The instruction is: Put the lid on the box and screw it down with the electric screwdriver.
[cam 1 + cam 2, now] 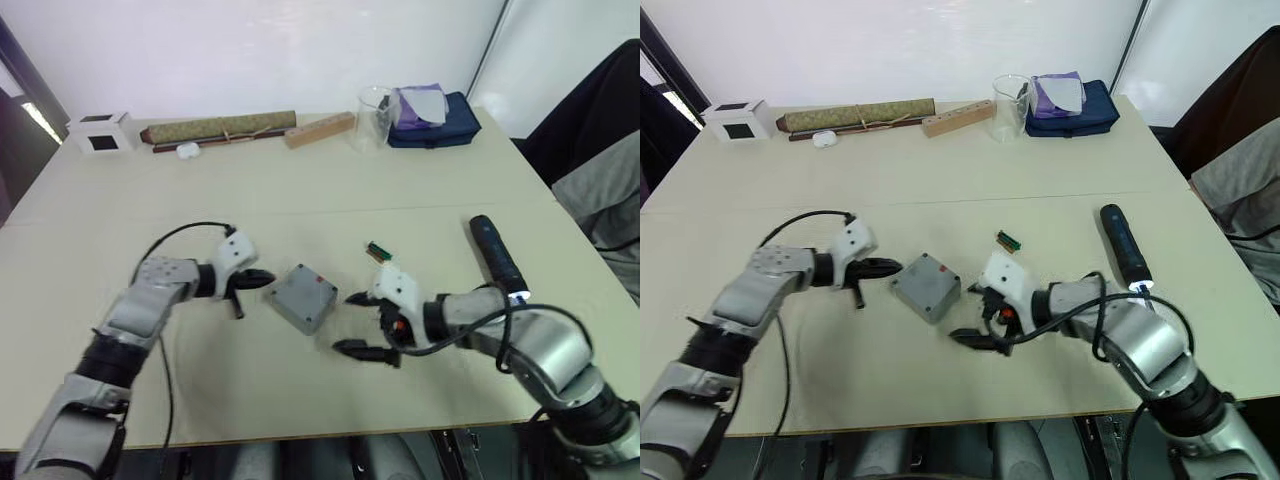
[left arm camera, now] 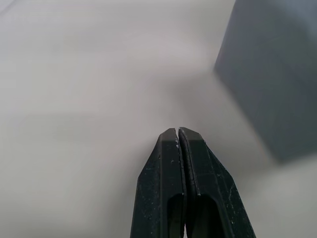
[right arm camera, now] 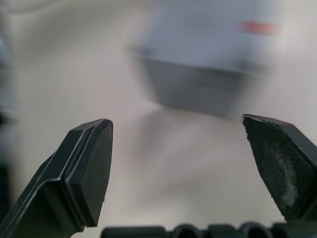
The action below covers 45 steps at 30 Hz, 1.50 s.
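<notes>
Grippers flank the box [image 1: 302,297] on the pale table [image 1: 300,200], one on each side. The left gripper [image 1: 262,280] is clenched: the left wrist view shows its two black fingers [image 2: 171,173] pressed flat together with nothing between them, the tips pointing toward the box's near corner and just short of it. The right gripper [image 1: 355,322] is spread wide and empty; its two fingers [image 3: 89,163] stand well apart in the right wrist view, with the box beyond them, apart from both pads, and the table surface showing between.

The box sits near the middle of the table, turned at an angle, its smooth grey top face up and a small red mark on that top face near one edge. Whether the lid is already seated on it cannot be told from these views.

The electric screwdriver [image 1: 497,256] lies flat on the table beyond the right forearm, well apart from the box and untouched by either gripper. A small green and dark part [image 1: 377,251] lies between the box and the screwdriver.

Along the far edge stand a white cube [image 1: 100,132], a rolled olive-brown bundle [image 1: 218,129], a wooden block [image 1: 319,130], a clear cup [image 1: 373,120] and a dark blue pouch [image 1: 440,122].
</notes>
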### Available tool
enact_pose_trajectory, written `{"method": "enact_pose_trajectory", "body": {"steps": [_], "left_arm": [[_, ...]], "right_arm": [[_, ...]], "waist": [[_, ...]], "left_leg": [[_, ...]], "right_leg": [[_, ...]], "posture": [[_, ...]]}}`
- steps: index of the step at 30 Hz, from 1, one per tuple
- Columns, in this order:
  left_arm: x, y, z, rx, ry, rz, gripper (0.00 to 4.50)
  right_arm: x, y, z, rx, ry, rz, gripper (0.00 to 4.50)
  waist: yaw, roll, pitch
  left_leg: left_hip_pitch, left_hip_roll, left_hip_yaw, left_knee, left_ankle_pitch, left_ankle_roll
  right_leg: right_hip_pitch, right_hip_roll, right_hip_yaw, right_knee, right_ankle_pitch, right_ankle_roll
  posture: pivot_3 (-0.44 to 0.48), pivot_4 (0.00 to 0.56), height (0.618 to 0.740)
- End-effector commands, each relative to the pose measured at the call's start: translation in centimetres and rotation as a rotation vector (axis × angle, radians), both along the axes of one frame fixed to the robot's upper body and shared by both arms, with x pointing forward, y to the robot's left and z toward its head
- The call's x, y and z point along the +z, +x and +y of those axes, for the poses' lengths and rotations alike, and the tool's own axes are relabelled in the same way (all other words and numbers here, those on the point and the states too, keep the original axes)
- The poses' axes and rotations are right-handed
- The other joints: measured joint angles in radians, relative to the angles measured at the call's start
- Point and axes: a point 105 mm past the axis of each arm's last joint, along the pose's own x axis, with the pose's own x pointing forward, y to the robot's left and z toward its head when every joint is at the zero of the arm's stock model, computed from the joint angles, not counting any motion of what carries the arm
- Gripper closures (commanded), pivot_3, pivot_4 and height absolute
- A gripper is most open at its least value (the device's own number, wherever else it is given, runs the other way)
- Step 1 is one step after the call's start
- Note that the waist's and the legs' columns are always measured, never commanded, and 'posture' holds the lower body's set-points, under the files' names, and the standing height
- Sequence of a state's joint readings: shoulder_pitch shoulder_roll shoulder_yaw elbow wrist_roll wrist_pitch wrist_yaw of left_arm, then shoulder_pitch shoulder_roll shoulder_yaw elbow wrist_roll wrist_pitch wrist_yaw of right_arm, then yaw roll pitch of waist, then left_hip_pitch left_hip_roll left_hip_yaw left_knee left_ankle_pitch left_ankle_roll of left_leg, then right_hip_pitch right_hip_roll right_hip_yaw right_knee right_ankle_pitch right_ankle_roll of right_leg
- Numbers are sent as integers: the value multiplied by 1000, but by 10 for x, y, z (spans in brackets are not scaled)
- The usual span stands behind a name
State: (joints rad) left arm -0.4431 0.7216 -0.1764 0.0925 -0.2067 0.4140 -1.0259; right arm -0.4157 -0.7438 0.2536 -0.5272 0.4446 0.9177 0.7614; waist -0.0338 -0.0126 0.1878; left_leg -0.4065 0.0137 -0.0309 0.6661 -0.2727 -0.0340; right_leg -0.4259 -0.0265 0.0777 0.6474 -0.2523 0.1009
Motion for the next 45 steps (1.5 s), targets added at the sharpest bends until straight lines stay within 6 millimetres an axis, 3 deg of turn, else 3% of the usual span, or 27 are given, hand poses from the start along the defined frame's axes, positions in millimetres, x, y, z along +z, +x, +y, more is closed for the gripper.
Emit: {"method": "enact_pose_trajectory", "body": {"steps": [1, 4, 7, 12, 18, 25, 33, 36, 38, 41, 45], "left_arm": [[3, -24, -4, -72, -6, 50, 4500], [-1, -47, -14, -118, -35, 117, 4500], [-4, -54, -22, -120, -48, 130, 4500], [0, -43, -41, -93, -72, 47, 4500], [8, -24, -45, -74, -81, -20, 4500], [14, -23, -47, -126, -60, -11, 4500], [26, -33, -32, -177, -6, 39, 4500], [52, -30, -11, -149, -37, 40, 4500], [76, -21, -13, -112, -169, 17, 4500], [90, -18, -21, -120, -247, 8, 4500], [87, -18, -27, -131, -218, -2, 4500]], "right_arm": [[4, 12, 0, 25, -10, -68, 33], [-2, 18, 4, 50, -18, -74, 33], [-6, 20, 10, 73, -10, -73, 33], [-13, 2, 25, 174, 19, -22, 33], [-14, -11, 32, 200, 49, 1, 33], [-13, -12, 30, 161, 50, 1, 33], [0, 4, 9, 84, 43, -40, 33], [48, 27, -30, -57, 189, -78, 33], [60, 43, -47, -132, 243, -113, 33], [43, 75, -58, -264, 215, -142, 33], [26, 91, -58, -289, 189, -127, 33]], "waist": [[-2, -1, 0], [-5, -1, 0], [-7, -1, 0], [-4, -1, 0], [-3, -1, 0], [-5, -1, 0], [-8, -1, 0], [-7, -2, 0], [-3, -3, 2], [-5, -6, -1], [-14, -5, 0]], "left_leg": [[0, 0, 0, 0, 0, 0], [0, 0, 0, 0, 0, 0], [0, 0, 0, 0, 0, 0], [0, 0, 0, 1, 0, 0], [0, -1, -1, 1, 0, 0], [0, -1, -1, 1, 0, 0], [0, -1, -1, 1, 0, 0], [0, -1, 0, 1, 0, 0], [0, -1, 0, 1, 0, 0], [1, -1, 0, 2, 0, 0], [3, -1, 1, 0, 0, 0]], "right_leg": [[0, 0, 0, 0, 0, 0], [0, -1, 0, 0, 0, 0], [0, -1, 1, 0, 0, 0], [0, -1, 0, 1, 0, 0], [0, 0, 0, 2, 0, 0], [0, 0, 0, 2, 0, 0], [0, 0, 0, 2, 0, 0], [0, 0, 0, 2, 0, 0], [0, 0, 0, 2, 0, 0], [2, 0, 0, 2, 0, 0], [2, 0, 1, 2, 0, 0]], "posture": [[0, 150, 740], [0, 150, 740], [0, 150, 740], [0, 150, 740], [0, 150, 740], [0, 150, 740], [0, 150, 740], [0, 150, 740], [0, 150, 740], [0, 150, 740], [0, 150, 740]]}}
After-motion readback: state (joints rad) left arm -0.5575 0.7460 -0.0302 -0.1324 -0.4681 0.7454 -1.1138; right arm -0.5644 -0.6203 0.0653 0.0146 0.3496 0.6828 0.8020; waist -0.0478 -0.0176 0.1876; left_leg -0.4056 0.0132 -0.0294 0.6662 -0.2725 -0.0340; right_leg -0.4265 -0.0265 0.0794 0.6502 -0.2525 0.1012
